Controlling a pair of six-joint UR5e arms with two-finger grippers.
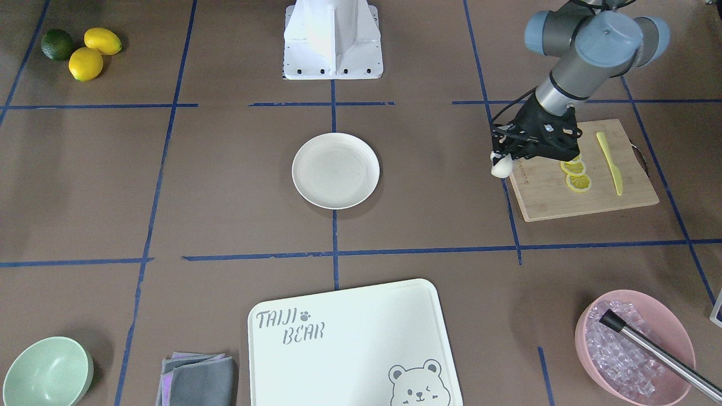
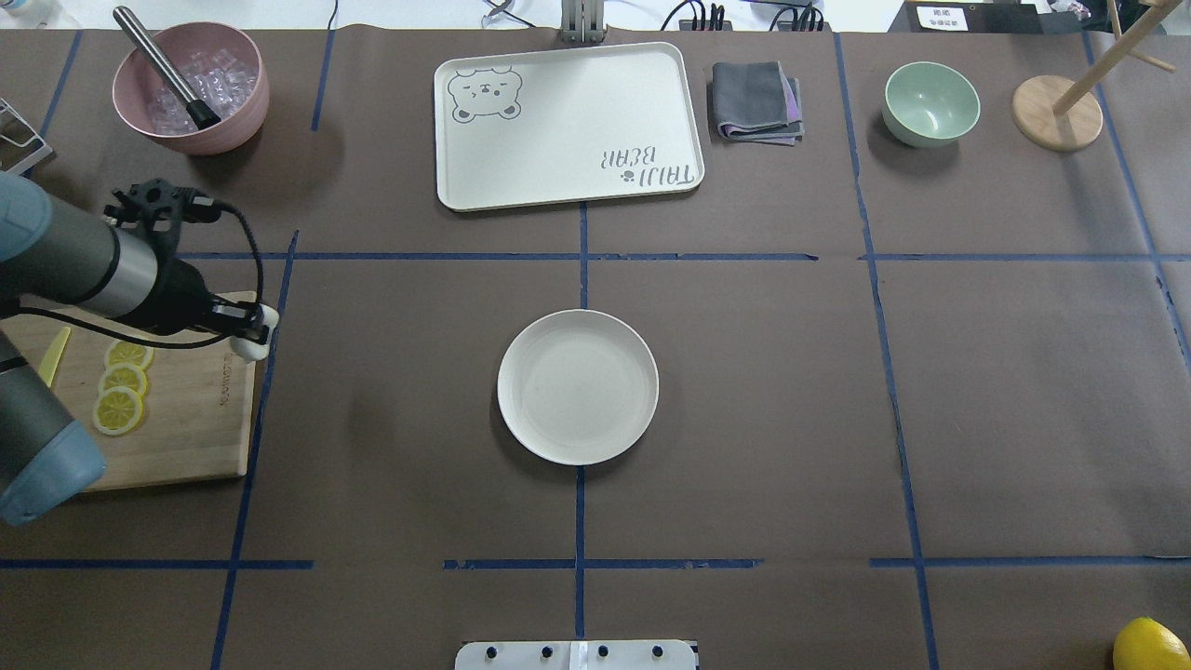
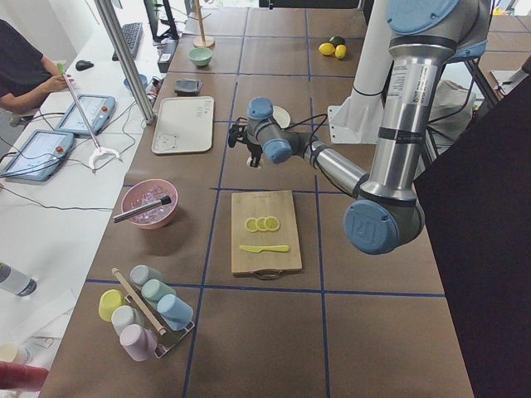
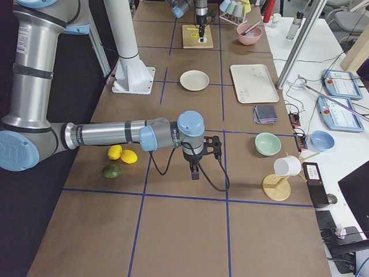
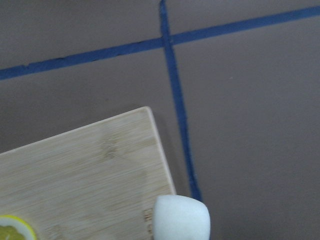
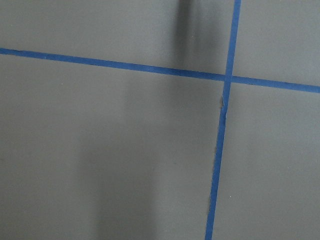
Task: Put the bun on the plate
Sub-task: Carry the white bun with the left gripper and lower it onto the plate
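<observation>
1. Carry step in hand: the left tool (image 2: 253,328) is clamped on the bun (image 2: 251,348), held over the cutting board (image 2: 191,419) corner.
2. The plate (image 2: 577,386) is bare, at 3 o'clock from the bun in the overhead view, well apart.
3. Next move probably calls for travel across, then lowering and release.
4. Right tool (image 4: 195,173): empty; cannot tell whether open or closed.

Tray (image 1: 366,344) reads "TAIJI BEAR" w/ paw mark.

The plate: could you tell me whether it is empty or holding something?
Empty: the plate shows only bare surface; the bun is in the left gripper, by the cutting board's corner.
</observation>
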